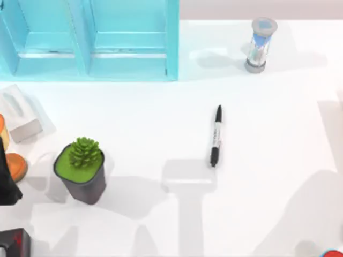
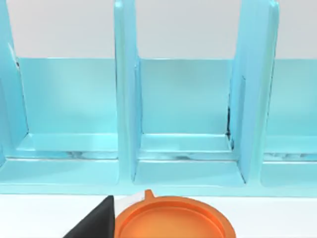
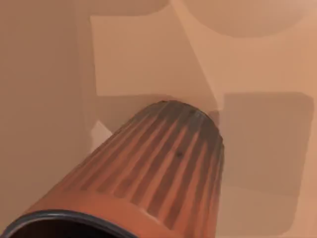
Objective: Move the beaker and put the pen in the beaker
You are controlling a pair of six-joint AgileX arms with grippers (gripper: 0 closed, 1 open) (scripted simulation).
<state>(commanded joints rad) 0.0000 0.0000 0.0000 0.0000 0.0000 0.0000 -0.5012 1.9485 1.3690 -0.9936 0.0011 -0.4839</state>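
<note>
- At mid-table the pen (image 1: 215, 136) lies flat, in no container.
- The beaker (image 3: 163, 163), ribbed copper-brown, looms close under the right wrist camera — jaw state: cannot tell.
- Left gripper — likewise unclear; beside the plant pot (image 1: 81, 171).

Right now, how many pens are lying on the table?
1. The pen lies flat on the white table, a little right of centre in the top view, right of the potted plant and nearer than the hourglass. None other visible.
</note>
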